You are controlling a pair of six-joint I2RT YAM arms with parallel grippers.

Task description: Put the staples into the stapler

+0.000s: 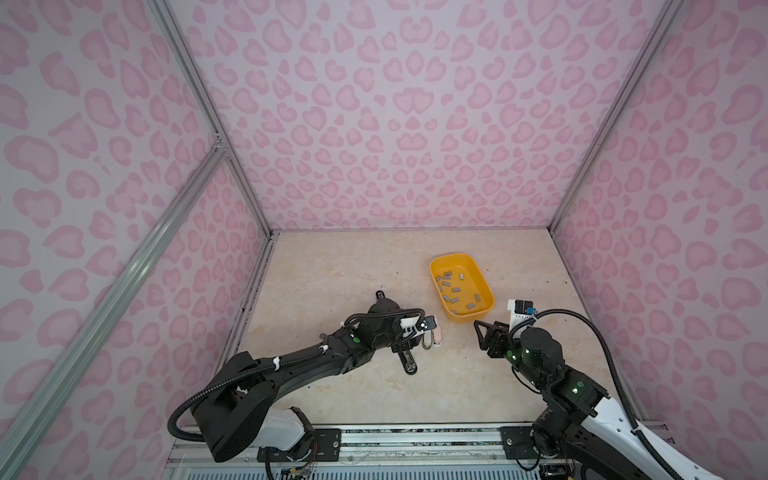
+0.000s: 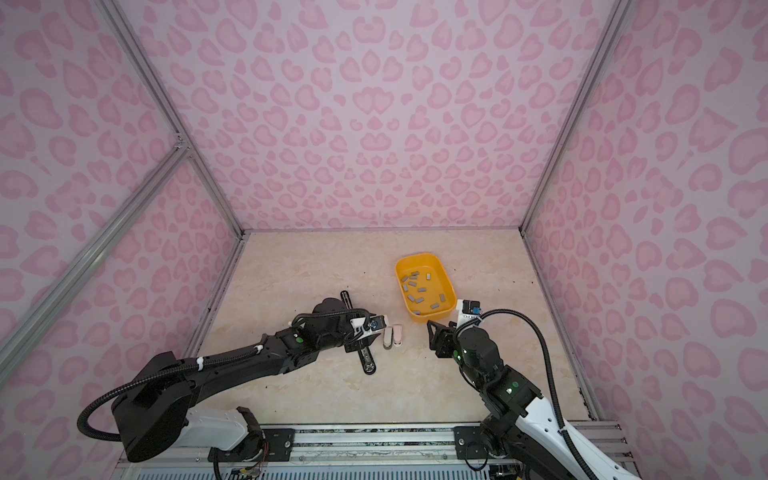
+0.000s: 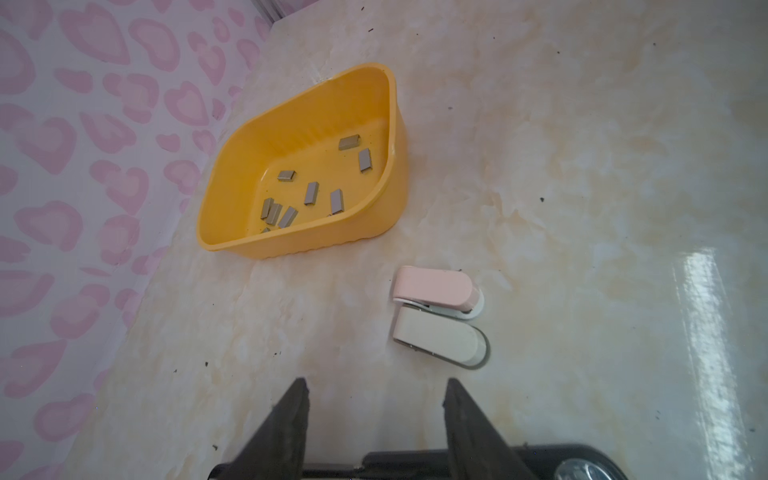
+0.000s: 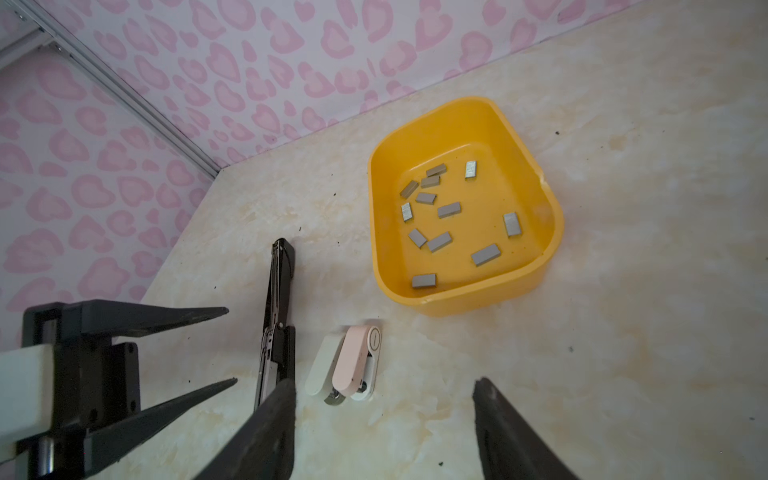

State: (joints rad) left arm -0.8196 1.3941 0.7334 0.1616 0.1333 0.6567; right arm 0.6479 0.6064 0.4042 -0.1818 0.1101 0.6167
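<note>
The staples (image 4: 449, 210) are thin, flat strips lying loose on the floor of the yellow tray (image 4: 457, 124), some touching or overlapping. I expect that is where this could go wrong. If my tips come down on a cluster, I may lift two strips or flick one against the wall. A strip lying flat also gives my tips little edge to catch, so it could skid away.

The pink stapler (image 3: 432, 284) and the white stapler (image 3: 436, 336) lie side by side and touching. Closing on one may drag or tip the other. The black stapler (image 4: 282, 266) lies opened out on the counter (image 3: 582, 166), partly under my left arm, where a low sweep could knock it.

My left fingers (image 3: 297, 407) are spread and hold nothing. They hover well above the counter, pointing at the white stapler from just beside it. That arm stretches forward across the counter. My right fingers (image 4: 498, 415) are also spread and empty. That arm is bent at the elbow with the wrist raised and tilted down. Its tips are near the tray's closest end and not yet inside it.
</note>
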